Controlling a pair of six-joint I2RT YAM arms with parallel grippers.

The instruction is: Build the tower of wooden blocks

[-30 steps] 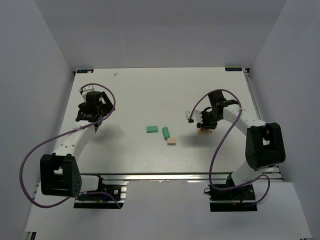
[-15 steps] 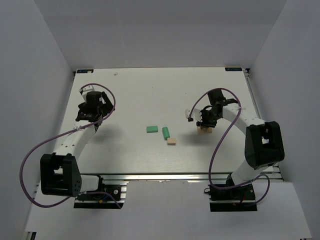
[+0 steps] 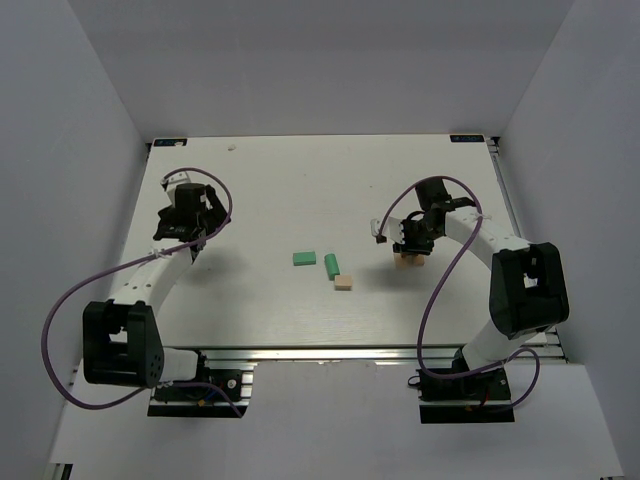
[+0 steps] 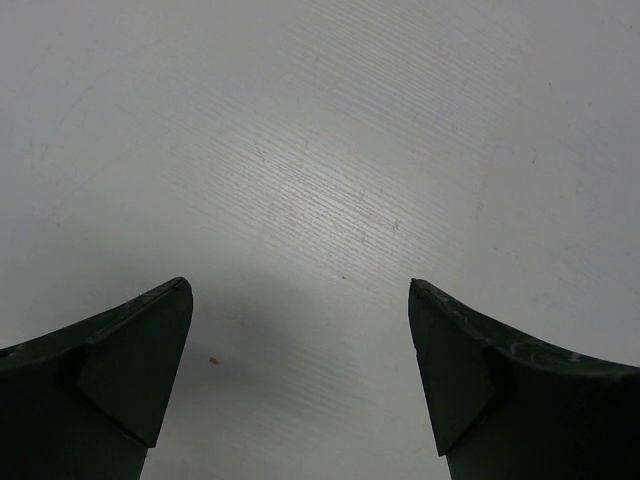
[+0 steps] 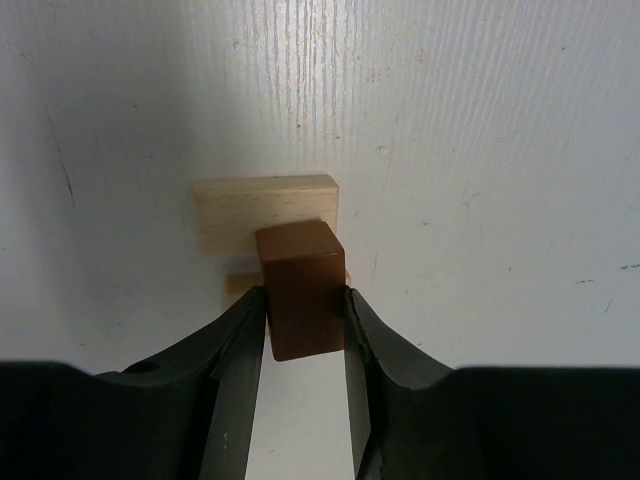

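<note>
Right wrist: right tool [image 5: 305, 302] clamps brown block [image 5: 298, 255]; left tool [image 4: 298, 290] gapes.

White arms [image 3: 150, 283] carry black joints [image 3: 120, 345], purple cables [image 3: 45, 340] and dark claws [image 4: 298, 287].

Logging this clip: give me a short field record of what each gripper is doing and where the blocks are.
right gripper: shut on dark brown block, over light tan block; contact unclear
left gripper: open, empty, above the table
lying mid-table: green block, second green block, loose tan block
progress: those three not yet stacked
</note>
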